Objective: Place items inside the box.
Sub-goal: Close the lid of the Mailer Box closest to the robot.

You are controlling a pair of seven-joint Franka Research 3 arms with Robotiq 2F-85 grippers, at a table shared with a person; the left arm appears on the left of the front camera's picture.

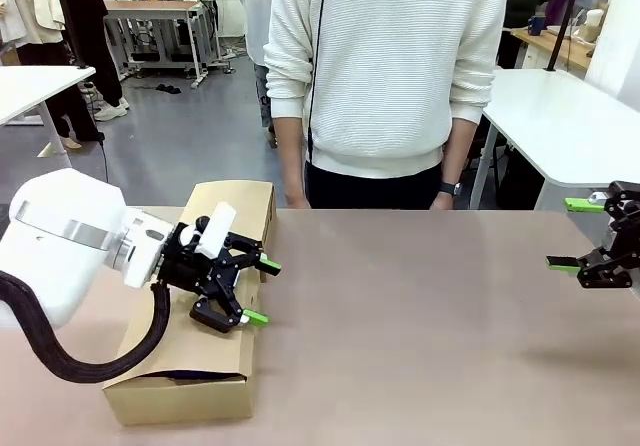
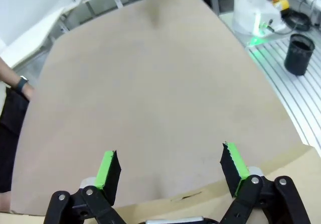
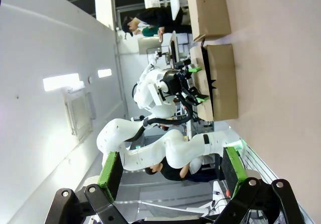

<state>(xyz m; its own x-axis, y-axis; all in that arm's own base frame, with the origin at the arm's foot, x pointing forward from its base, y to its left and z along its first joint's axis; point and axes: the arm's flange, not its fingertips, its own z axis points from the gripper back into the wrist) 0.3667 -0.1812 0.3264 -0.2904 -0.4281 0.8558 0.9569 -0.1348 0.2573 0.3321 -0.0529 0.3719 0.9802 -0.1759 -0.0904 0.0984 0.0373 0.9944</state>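
Both grippers stand wide and empty; the left gripper hovers over the box, whose flaps it could snag; the right gripper hangs well apart.

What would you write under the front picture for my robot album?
Left claw hangs open over the cardboard box, right claw open at the table's edge, a person watching.

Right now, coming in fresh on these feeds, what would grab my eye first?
The left gripper first: open and empty, it hangs over the cardboard box at the table's left edge, pointing toward the middle. Then the person in a white sweater standing close at the far side, hands down. The right gripper is open too, at the table's right edge, and the brown table between them lies bare.
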